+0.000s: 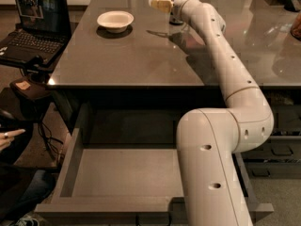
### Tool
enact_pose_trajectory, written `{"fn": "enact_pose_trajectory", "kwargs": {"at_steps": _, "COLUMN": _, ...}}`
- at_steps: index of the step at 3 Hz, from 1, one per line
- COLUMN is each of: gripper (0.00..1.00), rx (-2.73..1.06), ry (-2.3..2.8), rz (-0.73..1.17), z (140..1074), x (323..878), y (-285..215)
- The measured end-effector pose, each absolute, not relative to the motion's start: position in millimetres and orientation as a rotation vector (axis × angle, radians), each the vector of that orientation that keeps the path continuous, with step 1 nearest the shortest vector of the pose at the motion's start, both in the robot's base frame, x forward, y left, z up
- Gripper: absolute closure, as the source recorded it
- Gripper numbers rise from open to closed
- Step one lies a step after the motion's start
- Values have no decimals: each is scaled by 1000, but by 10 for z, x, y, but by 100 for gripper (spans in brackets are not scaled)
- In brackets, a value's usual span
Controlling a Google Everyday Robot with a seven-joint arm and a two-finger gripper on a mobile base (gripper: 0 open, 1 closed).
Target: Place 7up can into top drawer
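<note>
I have the hand (160, 4) out over the far side of the surface (122, 60), its pale tip pointing left, and I cannot tell whether it is wide or narrow. The 7up can (174, 20) stands just right of it, mostly hidden behind the wrist. A white bowl (115, 19) sits further left. The top drawer (122, 173) stands pulled open below the near edge.

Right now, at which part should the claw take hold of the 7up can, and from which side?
Probably the round side wall at mid-height, coming level from the right, as the claw points left. The 7up can seems to stand upright on the table, mostly hidden behind the wrist; the bowl stands well apart.
</note>
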State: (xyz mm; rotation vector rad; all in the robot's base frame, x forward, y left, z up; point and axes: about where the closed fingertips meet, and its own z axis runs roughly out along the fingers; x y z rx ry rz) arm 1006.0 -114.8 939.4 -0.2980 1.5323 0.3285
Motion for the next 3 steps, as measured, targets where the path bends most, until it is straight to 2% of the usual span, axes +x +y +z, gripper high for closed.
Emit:
{"fn": "enact_pose_trajectory", "kwargs": {"at_steps": 1, "gripper": 0, "rx": -298, "ry": 1533, "rz": 327, "z": 9396, "x": 10060, "y": -1150}}
{"fn": "enact_pose_trajectory", "kwargs": {"at_steps": 2, "gripper": 14, "rx": -298, "ry": 1533, "rz": 327, "z": 9395, "x": 10060, "y": -1149}}
{"fn": "enact_pose_trajectory", "kwargs": {"at_steps": 3, "gripper": 37, "rx": -298, "ry": 1533, "rz": 327, "z": 9395, "x": 10061, "y": -1149}}
